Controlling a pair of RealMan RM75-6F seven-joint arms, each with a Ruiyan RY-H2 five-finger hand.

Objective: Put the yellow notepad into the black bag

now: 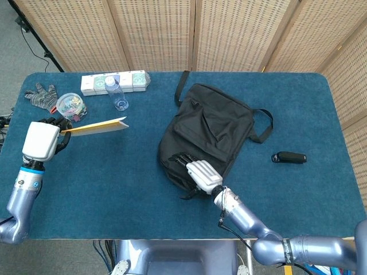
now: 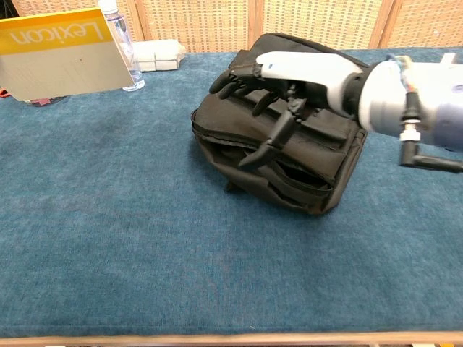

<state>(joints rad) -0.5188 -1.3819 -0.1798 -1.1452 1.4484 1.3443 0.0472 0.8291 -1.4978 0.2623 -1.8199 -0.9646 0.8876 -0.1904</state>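
**Notepad held left of bag**

Head view: yellow notepad [image 1: 96, 126] is gripped by left hand [image 1: 41, 141], well left of black bag [image 1: 213, 129]. Right hand [image 1: 198, 171] is moving above the bag's front part.

Chest view: right hand [image 2: 293, 79] fingers are spread over the bag [image 2: 311, 163], nothing grasped.

One word on the yellow notepad

The yellow notepad [image 2: 61, 52], held up near the left edge of the table, carries the brand word "Lexicon" in pale letters on the yellow band along its top; in the chest view the word appears upside down. The labels on the white boxes [image 1: 113, 82] and the clear bottle [image 1: 116, 93] near the table's far left corner are too small to read.
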